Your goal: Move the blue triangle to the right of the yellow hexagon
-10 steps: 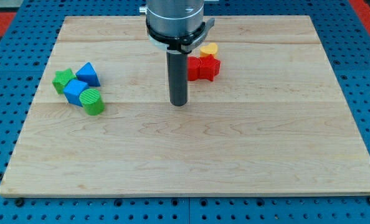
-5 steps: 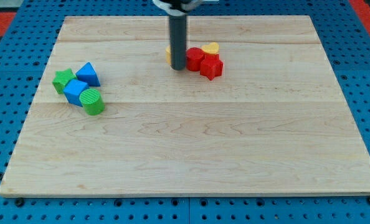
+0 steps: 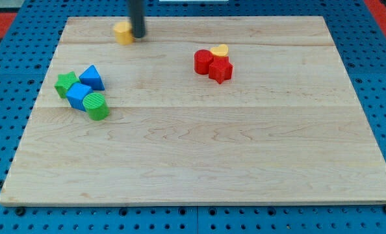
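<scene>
My tip: my tip (image 3: 138,36), the lower end of the straight dark rod, is sitting near the view's top left of the pale wooden desk (image 3: 199,156), touching the right side of the small yellow hexagon block (image 3: 123,32).
Jaws: there are none on this rod, so nothing is spreading or pinching.
Blue triangle: the blue triangular block (image 3: 91,77) is lying at the view's left, well below and left of the hexagon, untouched.
Its neighbours: it is crowding against the green star block (image 3: 65,83), the blue cube block (image 3: 78,96) and the green cylinder block (image 3: 97,106).
Other cluster: the red cylinder block (image 3: 203,62), red star block (image 3: 220,69) and yellow heart block (image 3: 219,51) are sitting well apart, right of centre.
Risk: the hexagon is nearing the desk's top edge, so further pushing is likely sending it off; prising the triangle out is likely dragging its neighbours along.
</scene>
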Motion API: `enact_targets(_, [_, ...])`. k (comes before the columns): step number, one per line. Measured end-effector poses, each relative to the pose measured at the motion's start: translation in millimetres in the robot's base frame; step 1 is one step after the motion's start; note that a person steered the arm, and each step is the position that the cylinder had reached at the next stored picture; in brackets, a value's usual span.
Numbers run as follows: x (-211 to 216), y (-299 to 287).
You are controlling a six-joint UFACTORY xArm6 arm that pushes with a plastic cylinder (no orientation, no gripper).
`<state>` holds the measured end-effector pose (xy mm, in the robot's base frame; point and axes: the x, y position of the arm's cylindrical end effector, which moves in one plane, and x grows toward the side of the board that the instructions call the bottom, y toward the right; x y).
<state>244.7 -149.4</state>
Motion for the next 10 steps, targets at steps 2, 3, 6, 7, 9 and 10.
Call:
enact_targets(2, [31, -21])
enact_targets(3, [31, -19])
enact_targets(6, [31, -16])
enact_targets(7, [31, -9])
enact_targets(9, [32, 106])
enact_targets(10, [45, 126])
